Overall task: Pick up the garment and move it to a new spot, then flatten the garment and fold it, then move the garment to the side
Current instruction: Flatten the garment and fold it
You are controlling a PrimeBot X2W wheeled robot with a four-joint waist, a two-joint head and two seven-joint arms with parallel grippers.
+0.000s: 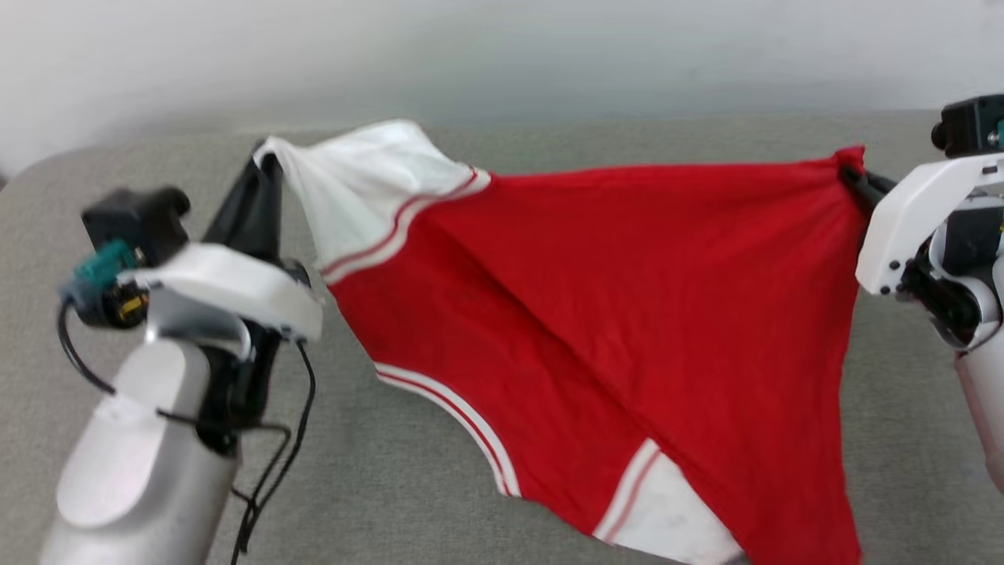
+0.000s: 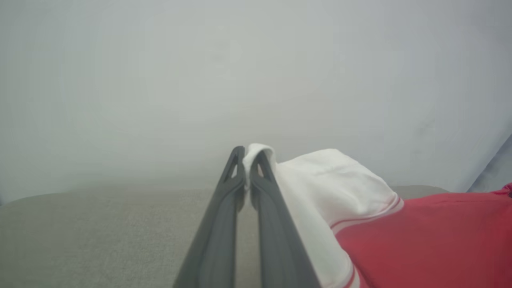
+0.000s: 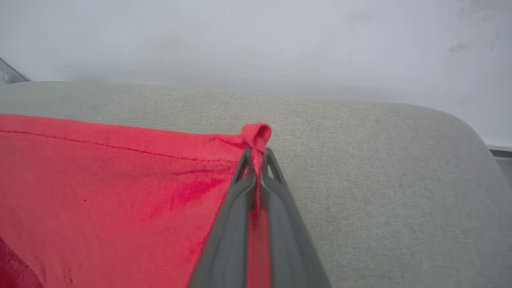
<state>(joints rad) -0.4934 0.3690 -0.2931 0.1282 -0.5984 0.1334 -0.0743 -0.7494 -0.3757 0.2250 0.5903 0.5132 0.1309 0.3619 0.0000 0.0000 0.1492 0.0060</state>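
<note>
The garment (image 1: 612,314), a red jersey with white red-striped sleeves, hangs stretched in the air between my two arms, its plain red side toward the head camera. My left gripper (image 1: 267,161) is shut on the tip of a white sleeve (image 2: 320,176); the cloth pokes out between the fingertips of the left gripper (image 2: 249,154). My right gripper (image 1: 851,174) is shut on a red hem corner (image 3: 256,134), with the right gripper (image 3: 258,154) pinching a bunched nub. The lower part of the garment sags toward the bottom edge, with the other white sleeve (image 1: 667,518) low.
A grey fabric surface (image 1: 392,471) lies under everything, rounded at its far corners. A pale wall (image 1: 502,55) stands behind it. Black cables (image 1: 274,463) dangle from my left forearm.
</note>
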